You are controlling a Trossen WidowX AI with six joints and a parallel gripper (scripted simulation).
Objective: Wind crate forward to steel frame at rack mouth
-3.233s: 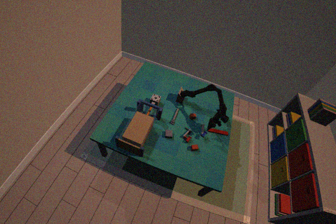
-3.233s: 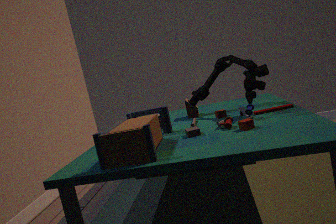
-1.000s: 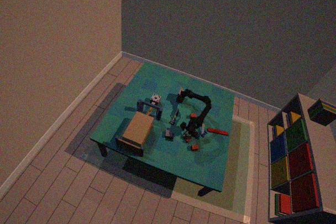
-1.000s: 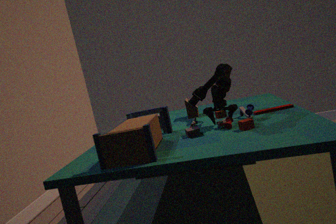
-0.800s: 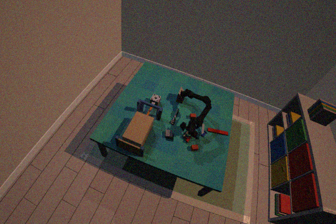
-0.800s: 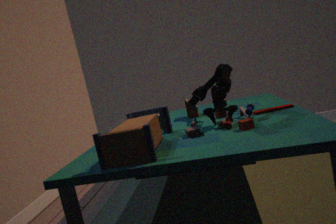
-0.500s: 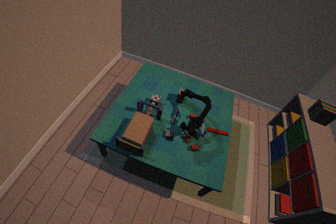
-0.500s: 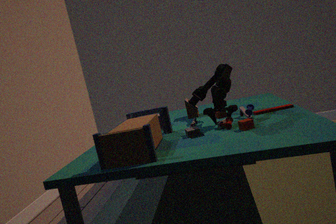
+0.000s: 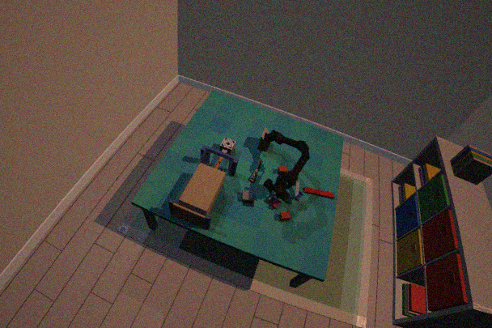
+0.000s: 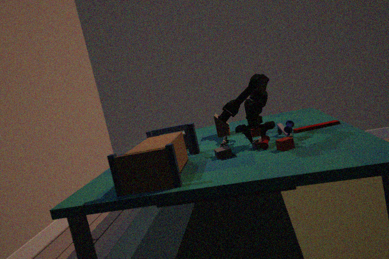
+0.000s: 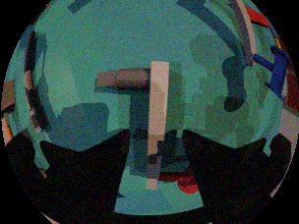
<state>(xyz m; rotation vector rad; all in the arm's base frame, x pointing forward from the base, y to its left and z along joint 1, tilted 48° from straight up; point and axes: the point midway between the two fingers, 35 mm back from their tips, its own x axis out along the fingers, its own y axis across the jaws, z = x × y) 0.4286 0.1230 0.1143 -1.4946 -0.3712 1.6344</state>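
Crate sitting flat on tabletop, front standing apart from steel frame. Winch standing beyond frame from crate, orange strap running between. Grey block lying right of crate. Farther right of crate, pincer hanging partly open, fingers straddling pale bar with brownish grip. Blue-ended tool lying rightmost of these from crate.

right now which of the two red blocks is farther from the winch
the red block lower in the top view; the other sits higher, closer to the winch
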